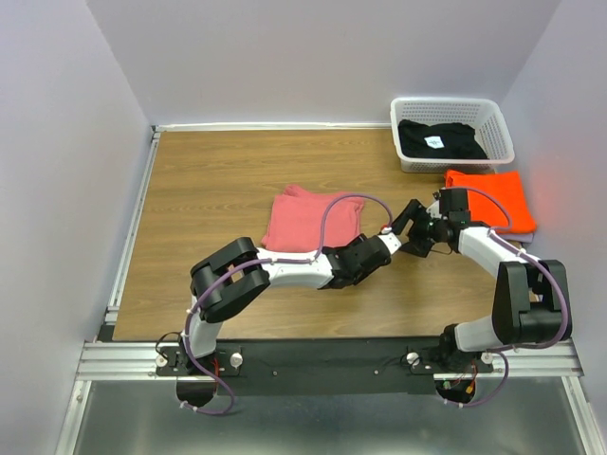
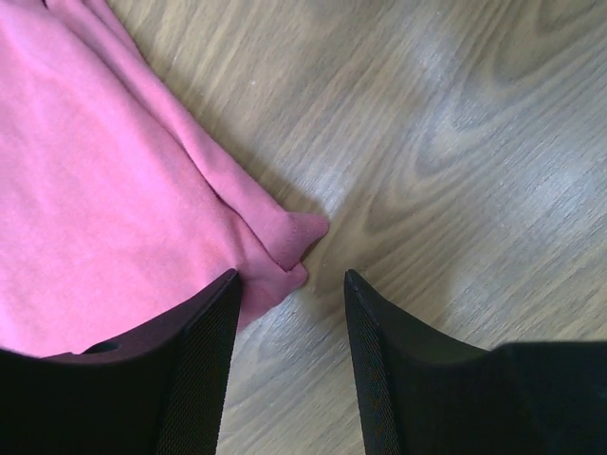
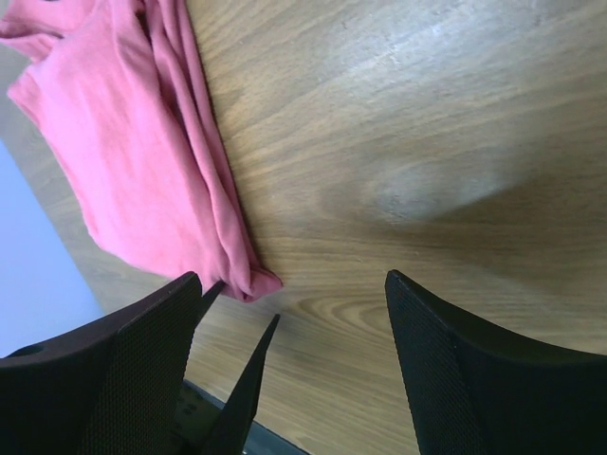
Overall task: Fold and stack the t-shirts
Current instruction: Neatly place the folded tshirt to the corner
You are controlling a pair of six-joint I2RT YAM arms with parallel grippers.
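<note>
the surface (image 1: 218,180) is a brown wood-grain board with a pale sheen where light falls on it. folded t-shirts and a basket lie on it. a pink-red t-shirt (image 1: 302,220), folded to a rough rectangle with layered edges along one side, sits near the middle. an orange t-shirt (image 1: 495,194), folded flat, lies on a pale folded cloth at the right edge. a white lattice basket (image 1: 432,164) stands in the far right corner, just beyond the orange t-shirt.
</note>
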